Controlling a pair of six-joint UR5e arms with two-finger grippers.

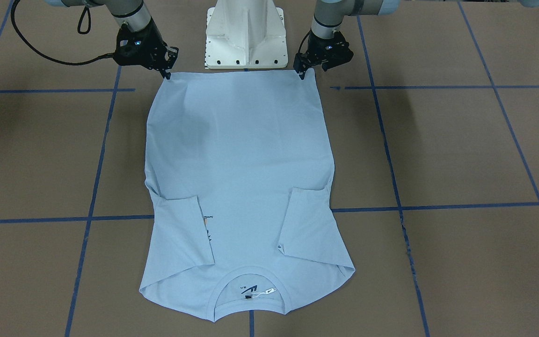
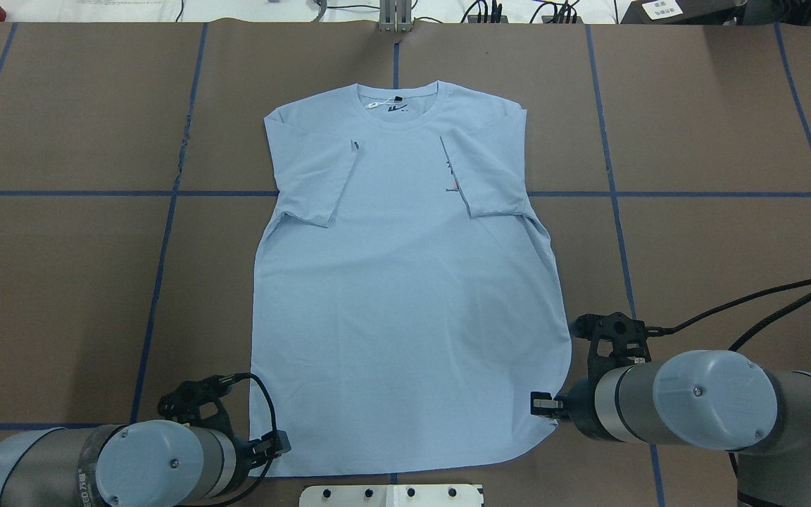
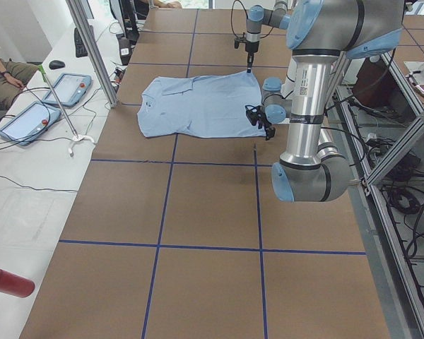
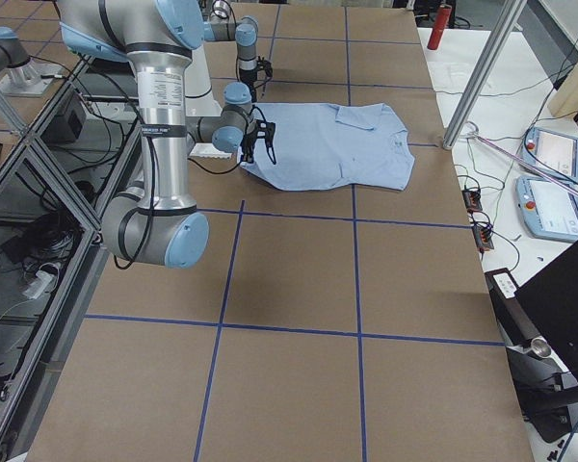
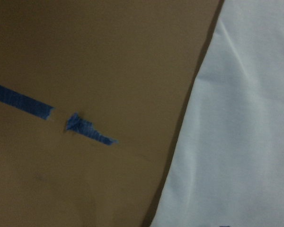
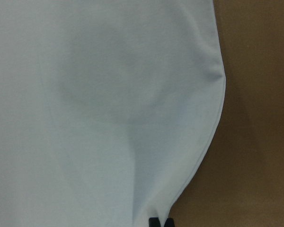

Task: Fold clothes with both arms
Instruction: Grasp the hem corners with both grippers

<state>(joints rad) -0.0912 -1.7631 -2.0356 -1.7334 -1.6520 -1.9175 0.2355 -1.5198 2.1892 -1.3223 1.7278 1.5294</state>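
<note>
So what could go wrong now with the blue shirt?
The right pincer and left pincer sit at the very hem corners of the light blue short-sleeved T-shirt, so the cloth might slip out when lifted. The two folded-in sleeves lie loose and could flop open. If one corner rises first, the fold may go crooked.

Light blue short-sleeved cloth T-shirt [image 1: 236,154]: matt, fine smooth weave, soft creases. Brown paper table cover [image 1: 461,150]: dull, matt; blue tape lines [image 1: 438,206] on it ragged-edged in spots. Grey metal left arm [image 2: 53,458], right arm [image 2: 800,412]: satin; pale blue plastic-looking caps [image 2: 152,465] with faint sheen. Black left gripper [image 1: 303,74], right gripper [image 1: 166,74]: matt. White pedestal base [image 1: 245,32]: glossy paint.
</note>
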